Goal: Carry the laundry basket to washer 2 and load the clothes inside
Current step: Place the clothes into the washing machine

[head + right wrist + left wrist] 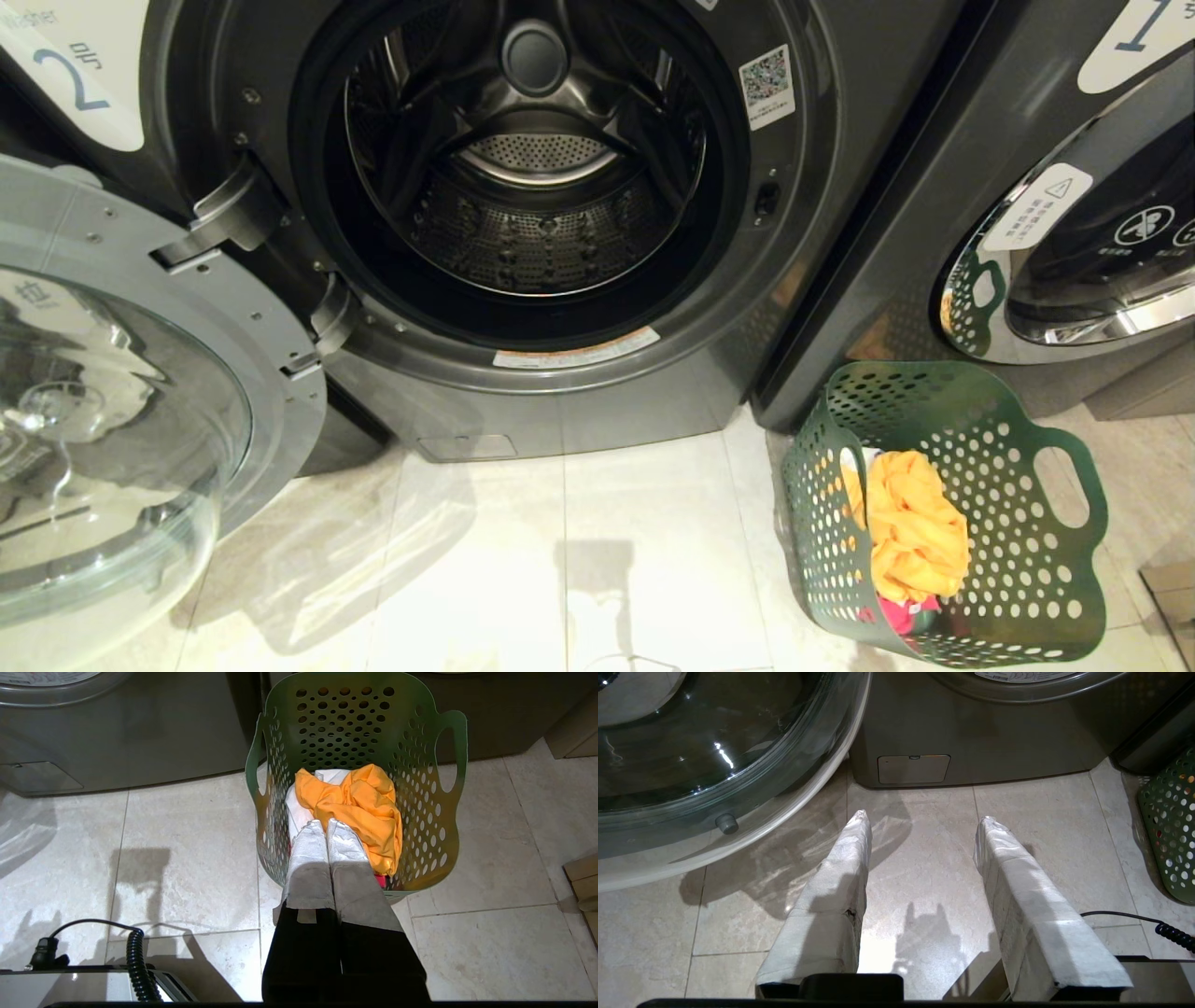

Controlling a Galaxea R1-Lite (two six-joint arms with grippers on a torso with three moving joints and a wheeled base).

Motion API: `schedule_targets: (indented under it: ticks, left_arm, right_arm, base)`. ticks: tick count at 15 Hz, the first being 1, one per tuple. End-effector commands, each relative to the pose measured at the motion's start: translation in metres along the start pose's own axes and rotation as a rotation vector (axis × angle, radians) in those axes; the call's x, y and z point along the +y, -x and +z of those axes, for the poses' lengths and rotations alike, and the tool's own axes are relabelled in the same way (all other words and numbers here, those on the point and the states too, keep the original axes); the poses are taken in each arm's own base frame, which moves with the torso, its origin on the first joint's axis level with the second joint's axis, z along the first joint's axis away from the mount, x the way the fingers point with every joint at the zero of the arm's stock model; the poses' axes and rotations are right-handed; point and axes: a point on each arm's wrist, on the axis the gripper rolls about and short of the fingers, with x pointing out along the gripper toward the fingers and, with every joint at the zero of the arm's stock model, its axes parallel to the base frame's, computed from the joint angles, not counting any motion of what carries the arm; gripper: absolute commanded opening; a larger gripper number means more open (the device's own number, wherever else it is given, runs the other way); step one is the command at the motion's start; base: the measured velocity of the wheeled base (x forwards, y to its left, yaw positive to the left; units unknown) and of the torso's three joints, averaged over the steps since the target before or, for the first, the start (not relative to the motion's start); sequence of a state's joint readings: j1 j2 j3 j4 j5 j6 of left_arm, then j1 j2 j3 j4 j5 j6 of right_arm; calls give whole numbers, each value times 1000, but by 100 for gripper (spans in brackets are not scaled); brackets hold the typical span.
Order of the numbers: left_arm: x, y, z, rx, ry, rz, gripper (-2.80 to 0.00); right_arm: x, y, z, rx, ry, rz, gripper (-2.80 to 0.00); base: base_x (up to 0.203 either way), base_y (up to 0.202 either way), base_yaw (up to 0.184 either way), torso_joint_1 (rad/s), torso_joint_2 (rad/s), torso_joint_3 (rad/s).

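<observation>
Head view looks down on washer 2 (523,187), its round door (112,392) swung wide to the left and the perforated steel drum (532,233) bare inside; a white label with a blue "2" (79,79) sits at the upper left of its front. The laundry basket (1018,523) stands upright on the pale floor tiles (579,541) to the right of that machine, just in front of the neighbouring washer marked "1" (1074,233), whose door is closed. The clothes (915,532) lie inside the basket: a mustard-yellow garment on top, a white one under it at the left, a bit of pink-red at the bottom (mostly covered). Neither arm shows in this view. In the left wrist view the left gripper (922,819) hangs above the tiles in front of washer 2, its two wrapped fingers (840,868) parted with bare floor between them and nothing held. In the right wrist view the right gripper (325,823) hangs over the basket's near rim, fingers pressed together and empty, tips lined up over the clothes.
</observation>
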State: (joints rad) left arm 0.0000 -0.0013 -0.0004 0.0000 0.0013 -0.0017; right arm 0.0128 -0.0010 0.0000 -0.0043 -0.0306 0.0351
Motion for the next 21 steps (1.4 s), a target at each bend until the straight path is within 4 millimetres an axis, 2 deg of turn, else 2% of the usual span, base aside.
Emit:
schedule_targets:
  ticks: [1,6,14,19,20,21]
  left_arm:
    - [0,0,0,2,0,0,-280]
    - [0,0,0,2,0,0,-280]
    - [0,0,0,2,1,0,-280]
    - [0,0,0,2,0,0,-280]
    - [0,0,0,2,0,0,-280]
    - [0,0,0,3,0,0,-280]
  right_arm:
    - [0,0,0,0,0,-1,-280]
    - [0,0,0,0,0,-1,-280]
    - [0,0,0,-1,9,2,-280]
    - [0,0,1,-7,6,-1,-280]
    - [0,3,10,-35,18,-3,-280]
    - [1,9,28,-84,34,-2,-280]
  base:
    - [0,0,0,0,0,0]
    - [0,0,0,0,0,0]
    - [173,0,-1,2,2,0]
    - [0,0,0,0,0,0]
    - [0,0,0,0,0,0]
    - [0,0,0,0,0,0]
